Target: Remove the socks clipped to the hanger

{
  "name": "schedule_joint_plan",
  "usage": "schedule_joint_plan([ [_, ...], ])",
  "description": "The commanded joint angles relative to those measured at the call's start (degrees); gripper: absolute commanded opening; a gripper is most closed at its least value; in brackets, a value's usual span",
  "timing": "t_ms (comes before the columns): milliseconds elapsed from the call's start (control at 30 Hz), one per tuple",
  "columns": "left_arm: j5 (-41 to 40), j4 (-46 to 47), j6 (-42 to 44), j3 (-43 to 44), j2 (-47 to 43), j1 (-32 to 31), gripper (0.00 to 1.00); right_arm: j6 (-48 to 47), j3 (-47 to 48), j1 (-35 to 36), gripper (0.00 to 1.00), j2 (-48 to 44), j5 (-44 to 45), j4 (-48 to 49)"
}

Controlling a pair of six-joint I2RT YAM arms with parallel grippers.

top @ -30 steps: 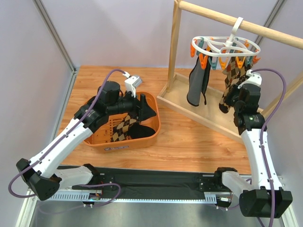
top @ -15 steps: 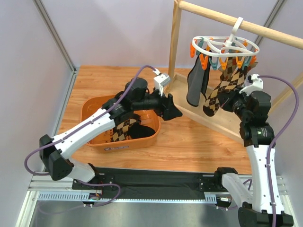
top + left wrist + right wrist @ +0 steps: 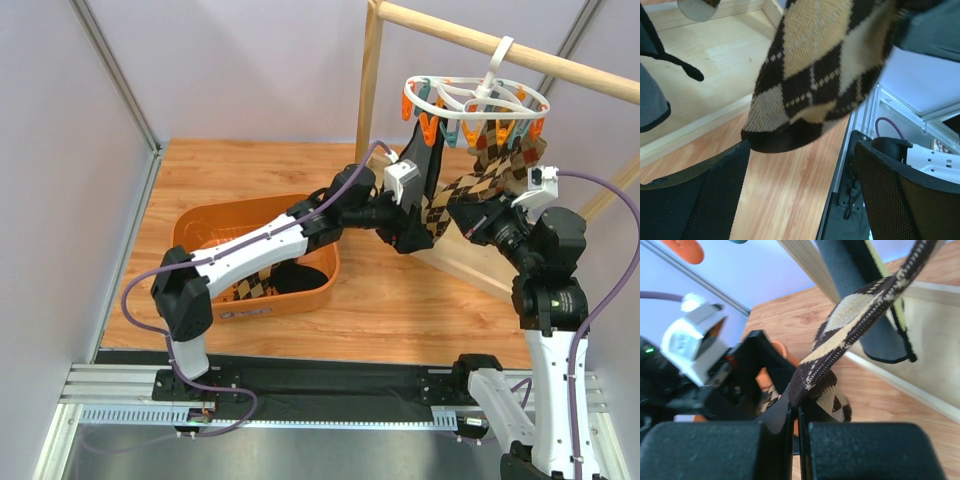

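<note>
The white ring hanger with orange and teal clips hangs by its hook from the wooden rail. A brown-and-tan argyle sock is still clipped at its top and pulled out slantwise to the left. My right gripper is shut on this sock; in the right wrist view the fabric is pinched between the closed fingers. My left gripper is open with the sock's toe just beyond its two fingers. A dark sock hangs beside it.
An orange basket on the table holds several removed socks, argyle and black. The wooden rail frame stands at the back right with its base board on the table. Grey walls enclose the left and back.
My left arm has swung from the basket to the right, up to the argyle sock's toe. My right gripper has pulled the sock up and left, stretching it out from its clip.
</note>
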Motion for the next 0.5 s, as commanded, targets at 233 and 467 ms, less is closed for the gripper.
schedule_joint_plan([
  [233,0.85,4.94,-0.4,7.96,7.05,-0.43,0.93,4.13,1.68,0.15,0.0,-0.97,-5.1,0.86],
  [467,0.41,5.47,0.57,6.74,7.23,-0.43,0.93,4.92,1.68,0.15,0.0,-0.88,-5.45,1.3],
])
